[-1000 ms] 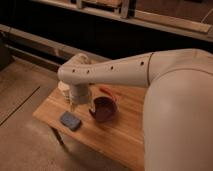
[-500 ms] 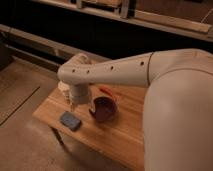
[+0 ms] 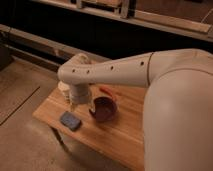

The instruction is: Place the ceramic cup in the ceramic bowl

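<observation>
Action at the left end of the wooden table [image 3: 125, 136]: the gripper [image 3: 75, 103] is hung low beneath the white wrist [image 3: 77, 90], its jaws spread wide, nothing seen clasped. The ceramic cup [image 3: 63, 88] is stood just behind, partly hidden by that wrist; contact cannot be told. The ceramic bowl [image 3: 103, 109] is set upright just right of the gripper. A blue-grey block [image 3: 70, 120] is laid in front, near the edge.

A light wooden worktop [image 3: 125, 135] stands on a grey concrete floor [image 3: 20, 100]; a flat blue-grey rectangular block [image 3: 70, 120] lies near its front left corner; a small red object [image 3: 106, 91], too small to identify, lies toward the back; dark horizontal ledges [image 3: 35, 42] run behind.
</observation>
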You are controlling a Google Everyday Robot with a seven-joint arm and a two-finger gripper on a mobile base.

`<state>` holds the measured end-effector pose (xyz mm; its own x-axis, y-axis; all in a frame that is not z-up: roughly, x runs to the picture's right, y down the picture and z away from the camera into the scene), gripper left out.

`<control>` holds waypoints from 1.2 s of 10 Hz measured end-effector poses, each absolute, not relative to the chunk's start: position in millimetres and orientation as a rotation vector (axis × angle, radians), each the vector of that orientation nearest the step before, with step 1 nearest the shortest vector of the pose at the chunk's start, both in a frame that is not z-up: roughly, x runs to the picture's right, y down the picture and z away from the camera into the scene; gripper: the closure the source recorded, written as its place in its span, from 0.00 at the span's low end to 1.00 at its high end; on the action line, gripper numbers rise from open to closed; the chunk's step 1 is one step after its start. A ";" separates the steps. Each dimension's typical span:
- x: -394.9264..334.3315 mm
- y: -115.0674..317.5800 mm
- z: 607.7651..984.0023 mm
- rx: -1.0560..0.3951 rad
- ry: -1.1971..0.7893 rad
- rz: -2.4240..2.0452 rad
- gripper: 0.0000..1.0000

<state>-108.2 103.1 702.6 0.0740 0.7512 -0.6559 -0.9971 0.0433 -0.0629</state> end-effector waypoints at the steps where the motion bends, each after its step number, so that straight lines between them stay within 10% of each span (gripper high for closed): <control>1: -108.1 103.1 702.6 -0.591 0.522 1.433 0.35; 12: -78.3 2.8 772.6 -0.404 0.611 1.784 0.35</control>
